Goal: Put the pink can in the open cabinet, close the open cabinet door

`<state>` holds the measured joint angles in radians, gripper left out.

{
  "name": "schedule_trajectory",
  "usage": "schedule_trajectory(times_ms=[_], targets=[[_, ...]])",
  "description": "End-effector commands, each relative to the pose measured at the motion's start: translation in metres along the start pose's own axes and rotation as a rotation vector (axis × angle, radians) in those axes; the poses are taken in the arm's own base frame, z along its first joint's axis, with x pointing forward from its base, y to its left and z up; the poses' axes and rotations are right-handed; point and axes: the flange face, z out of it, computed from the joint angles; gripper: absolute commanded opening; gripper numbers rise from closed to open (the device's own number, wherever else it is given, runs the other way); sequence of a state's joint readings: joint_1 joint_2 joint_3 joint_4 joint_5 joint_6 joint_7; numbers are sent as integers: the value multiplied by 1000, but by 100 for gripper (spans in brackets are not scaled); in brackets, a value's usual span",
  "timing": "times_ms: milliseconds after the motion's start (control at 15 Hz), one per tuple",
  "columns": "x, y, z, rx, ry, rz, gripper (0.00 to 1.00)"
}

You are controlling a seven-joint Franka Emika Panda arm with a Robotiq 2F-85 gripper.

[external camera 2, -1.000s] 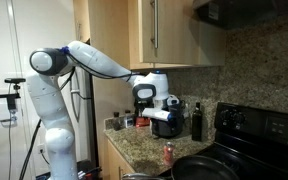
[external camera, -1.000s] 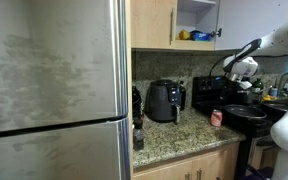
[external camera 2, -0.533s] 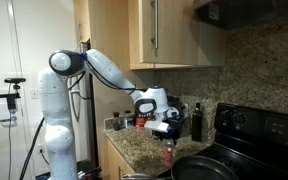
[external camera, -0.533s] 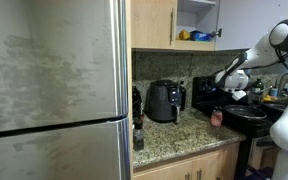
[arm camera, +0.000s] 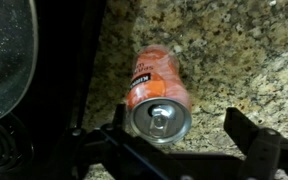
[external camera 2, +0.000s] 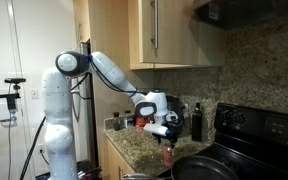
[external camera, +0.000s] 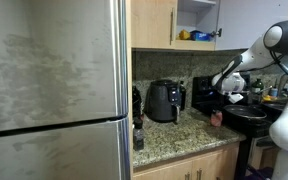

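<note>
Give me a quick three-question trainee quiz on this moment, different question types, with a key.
1. True or false: the gripper is shut on the pink can.
2. The pink can stands upright on: A) the granite counter; B) a black pan; C) the top of the air fryer.
3. Fill in: the cabinet seen in an exterior view, with things on its shelf, is ___ (open/closed).

Key: 1 false, the gripper is open above the can; 2 A; 3 open.
</note>
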<state>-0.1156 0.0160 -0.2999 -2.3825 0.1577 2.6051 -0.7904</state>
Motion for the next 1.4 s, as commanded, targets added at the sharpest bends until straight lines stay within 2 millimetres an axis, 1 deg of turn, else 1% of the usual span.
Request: schedule_trajectory(times_ms=[0,133,333,733,867,1000,1200,1333], targets=[[0,-1,3,-1,-7,13,100],[1,-2,6,1,-12,13,100],[2,-3,5,-5,-5,18,100],[3,12,10,-28,-5,91,100],[2,12,10,-22,-8,111,100],[1,11,9,-10,-9,110,74],[1,8,9,-9,-12,104,53],[4,9,8,-10,-11,106,41]])
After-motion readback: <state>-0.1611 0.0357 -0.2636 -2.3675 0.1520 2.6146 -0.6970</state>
